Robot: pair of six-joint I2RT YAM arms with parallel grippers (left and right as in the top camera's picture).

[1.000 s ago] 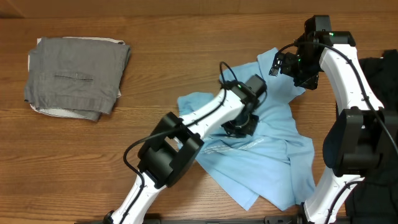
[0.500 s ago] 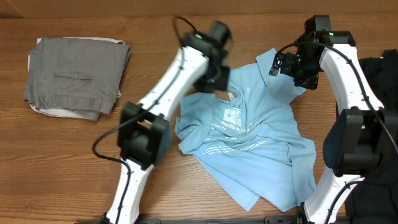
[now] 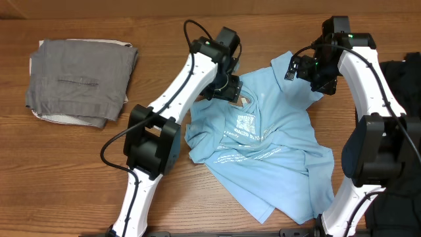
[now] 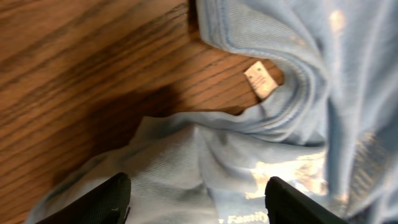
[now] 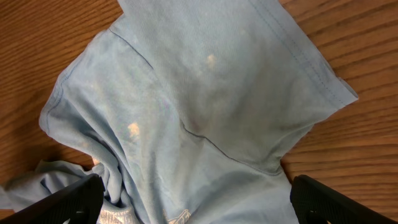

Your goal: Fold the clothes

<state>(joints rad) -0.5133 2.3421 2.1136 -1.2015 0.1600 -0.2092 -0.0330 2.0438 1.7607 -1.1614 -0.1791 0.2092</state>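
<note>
The clothes are one light blue T-shirt (image 3: 276,158), lying crumpled on the wooden table with small white print facing up. My left gripper (image 3: 228,91) hangs just over the shirt's collar edge, open, with only cloth below its fingers. In the left wrist view the left gripper (image 4: 199,205) has its jaws wide apart, above the collar and its white tag (image 4: 260,78). My right gripper (image 3: 316,82) hovers over the shirt's upper right sleeve. The right wrist view shows the right gripper (image 5: 199,202) wide open over the T-shirt (image 5: 205,112), holding nothing.
A folded grey garment (image 3: 82,79) lies at the table's far left. Something dark (image 3: 408,72) sits at the right edge behind the right arm. Bare wood (image 3: 79,171) runs along the front left and the back.
My left gripper swung from the shirt's middle up to the collar, opening and letting go as it left and uncovering the print. The right arm has not moved.
</note>
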